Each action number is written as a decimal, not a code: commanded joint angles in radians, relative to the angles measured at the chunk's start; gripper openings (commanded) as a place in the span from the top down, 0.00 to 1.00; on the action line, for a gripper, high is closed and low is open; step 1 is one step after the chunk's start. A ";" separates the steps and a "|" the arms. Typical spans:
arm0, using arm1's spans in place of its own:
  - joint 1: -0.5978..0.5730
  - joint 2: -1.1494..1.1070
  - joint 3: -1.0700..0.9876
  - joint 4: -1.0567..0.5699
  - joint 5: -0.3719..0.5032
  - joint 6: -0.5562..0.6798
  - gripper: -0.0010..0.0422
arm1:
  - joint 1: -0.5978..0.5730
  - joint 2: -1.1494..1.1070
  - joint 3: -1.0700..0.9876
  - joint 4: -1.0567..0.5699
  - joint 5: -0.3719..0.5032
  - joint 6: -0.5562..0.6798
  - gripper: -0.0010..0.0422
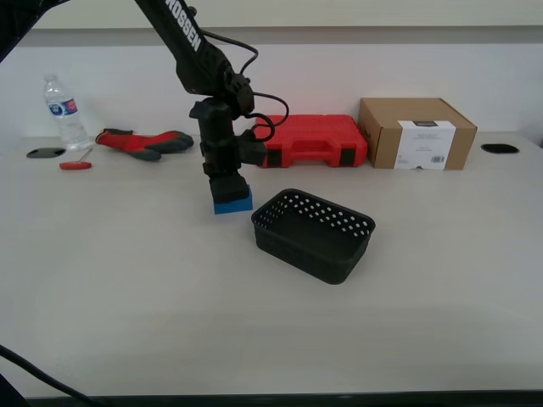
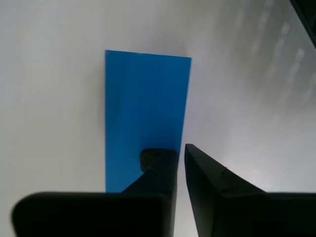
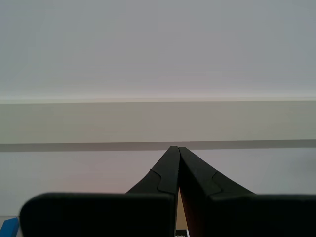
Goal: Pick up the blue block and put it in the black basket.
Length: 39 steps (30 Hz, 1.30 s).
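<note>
The blue block [image 1: 232, 203] lies flat on the table just to the exterior view's left of the black basket [image 1: 297, 248]. My first gripper [image 1: 227, 188] points straight down onto the block. In the first wrist view the block [image 2: 145, 108] fills the middle. The first gripper [image 2: 180, 153] has its jaws almost together with only a narrow gap. One fingertip [image 2: 158, 160] is over the block's top face and the other is just off its edge, so nothing is held. My second gripper [image 3: 177, 148] is shut and empty, facing a wall.
A red tool case [image 1: 314, 140] and a cardboard box [image 1: 416, 133] stand at the back. A water bottle [image 1: 64, 110], a red and grey glove [image 1: 144, 142] and a small red-handled tool [image 1: 75, 165] lie at the back on the exterior view's left.
</note>
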 commanded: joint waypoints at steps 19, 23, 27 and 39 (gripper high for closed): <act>0.000 0.000 0.002 0.003 0.000 0.000 0.98 | -0.005 -0.109 -0.018 -0.053 0.049 0.018 0.98; 0.000 0.000 0.002 0.003 0.000 0.000 0.98 | -0.005 -0.107 -0.022 -0.043 0.071 0.018 0.98; 0.000 0.000 0.002 0.003 0.000 0.000 0.98 | -0.004 -0.107 -0.047 0.044 0.066 0.018 0.98; 0.000 0.000 0.002 0.005 0.000 0.000 0.98 | 0.003 -0.068 -0.050 0.079 0.077 -0.093 0.39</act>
